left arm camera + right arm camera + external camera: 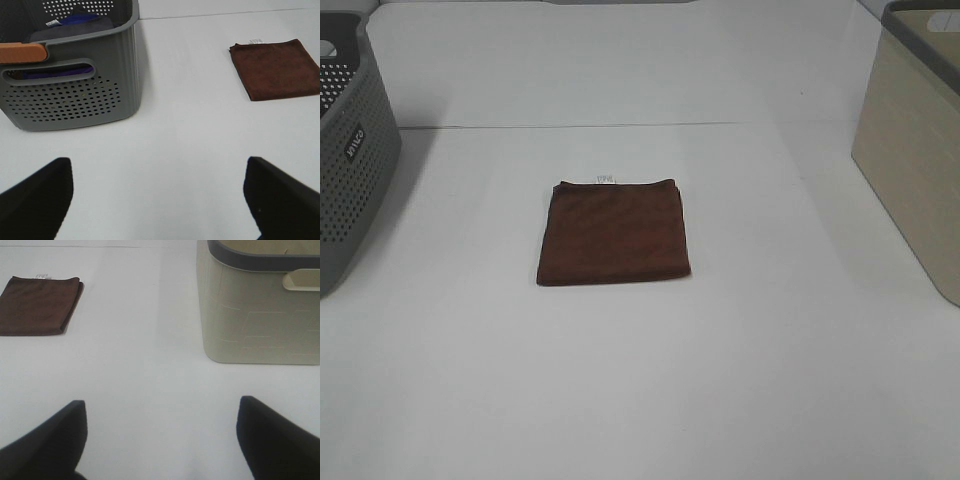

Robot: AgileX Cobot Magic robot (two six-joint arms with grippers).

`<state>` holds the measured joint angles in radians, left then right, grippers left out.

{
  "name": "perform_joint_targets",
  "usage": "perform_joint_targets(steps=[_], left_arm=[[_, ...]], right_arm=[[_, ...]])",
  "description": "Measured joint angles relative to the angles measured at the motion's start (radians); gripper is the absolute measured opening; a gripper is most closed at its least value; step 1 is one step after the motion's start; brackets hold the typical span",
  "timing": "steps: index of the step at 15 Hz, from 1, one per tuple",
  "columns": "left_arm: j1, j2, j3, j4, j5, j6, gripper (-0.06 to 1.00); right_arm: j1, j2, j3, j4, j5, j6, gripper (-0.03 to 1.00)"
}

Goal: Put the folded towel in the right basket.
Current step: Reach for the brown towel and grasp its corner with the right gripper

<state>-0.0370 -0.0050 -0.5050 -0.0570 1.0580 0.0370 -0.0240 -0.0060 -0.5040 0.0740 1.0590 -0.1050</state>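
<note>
The folded towel [614, 233] is dark brown and square. It lies flat in the middle of the white table with a small white tag at its far edge. It also shows in the left wrist view [276, 68] and the right wrist view [40, 304]. The right basket [915, 150] is beige with a dark grey rim and stands at the table's right edge; it also shows in the right wrist view [260, 315]. My left gripper [157, 200] and right gripper [160, 440] are open, empty, and far from the towel. Neither arm shows in the exterior high view.
A grey perforated basket [350, 160] with a white logo stands at the left edge. In the left wrist view it [70, 95] holds dark and purple cloths [75, 25] and has an orange handle piece [22, 51]. A seam runs across the table behind the towel.
</note>
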Motion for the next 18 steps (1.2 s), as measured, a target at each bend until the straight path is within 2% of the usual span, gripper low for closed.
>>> perform_joint_targets(steps=[18], left_arm=[[0.0,0.0,0.0,0.0,0.0,0.0,0.88]], right_arm=[[0.0,0.0,0.0,0.0,0.0,0.0,0.77]])
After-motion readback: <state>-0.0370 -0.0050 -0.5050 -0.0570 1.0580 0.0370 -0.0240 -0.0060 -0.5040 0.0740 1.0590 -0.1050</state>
